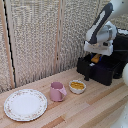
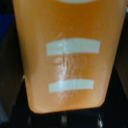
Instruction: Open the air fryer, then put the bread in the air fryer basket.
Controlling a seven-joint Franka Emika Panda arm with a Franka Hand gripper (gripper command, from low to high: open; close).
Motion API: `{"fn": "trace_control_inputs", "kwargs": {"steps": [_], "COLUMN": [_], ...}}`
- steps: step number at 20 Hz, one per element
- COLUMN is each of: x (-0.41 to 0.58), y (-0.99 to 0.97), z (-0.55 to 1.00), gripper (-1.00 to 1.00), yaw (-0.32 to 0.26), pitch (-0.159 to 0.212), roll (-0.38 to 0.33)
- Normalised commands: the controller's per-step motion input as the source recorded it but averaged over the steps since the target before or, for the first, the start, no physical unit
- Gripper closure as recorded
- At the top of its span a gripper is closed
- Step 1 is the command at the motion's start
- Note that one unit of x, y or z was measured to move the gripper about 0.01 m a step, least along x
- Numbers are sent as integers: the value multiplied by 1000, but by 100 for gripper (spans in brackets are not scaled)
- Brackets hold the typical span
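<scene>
Arm: white and black, entering from the upper part of the exterior view's right and reaching down over the open drawer.
End effector (image 1: 96,56): wide white block above the basket, fingers pointing down; closed on the bread, with an orange piece showing between the fingers.
Bread (image 2: 67,55): orange-yellow oblong, held in the end effector over the hollow of the basket; fills nearly the whole wrist view, glossy, with two pale bars across its face.
Bread, exterior view (image 1: 95,58): small orange spot just under the white block, above the drawer's rim; contact with the basket floor not discernible.
Air fryer basket (image 1: 97,71): black boxy drawer, pulled out toward the table's middle, hollow open upward; dark floor visible around the bread in the wrist view.
Air fryer handle (image 1: 86,73): short black vertical bar on the drawer's front face, free of the end effector.
Air fryer (image 1: 120,47): large black appliance behind the drawer, at the exterior view's right, partly hidden by the arm.
Bowl (image 1: 77,86): small, white, holding yellow food, just in front of the drawer.
Mug (image 1: 57,91): pink, standing upright beside the bowl, toward the exterior view's left.
Plate (image 1: 25,104): white with patterned rim, lying flat at the exterior view's left, apart from the mug.
Table (image 1: 92,107): light wooden planks carrying all items.
Background: woven beige screen panels.
</scene>
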Motion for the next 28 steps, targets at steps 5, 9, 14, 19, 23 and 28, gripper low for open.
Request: {"fn": "trace_control_inputs", "kwargs": {"steps": [5,9,14,19,23,28], "x": [30,16,16,5,6,0], "y": [-89,-79,0,42,109,58], "z": [-187,-8,49,658,966,979], "gripper": [-100,-100,-100,-100,-100,-100], "yaw": [-32,-78,-62,-65,-42,-71], "pitch": [1,2,2,24,12,28], "roll": [-25,-8,-6,80,51,21]}}
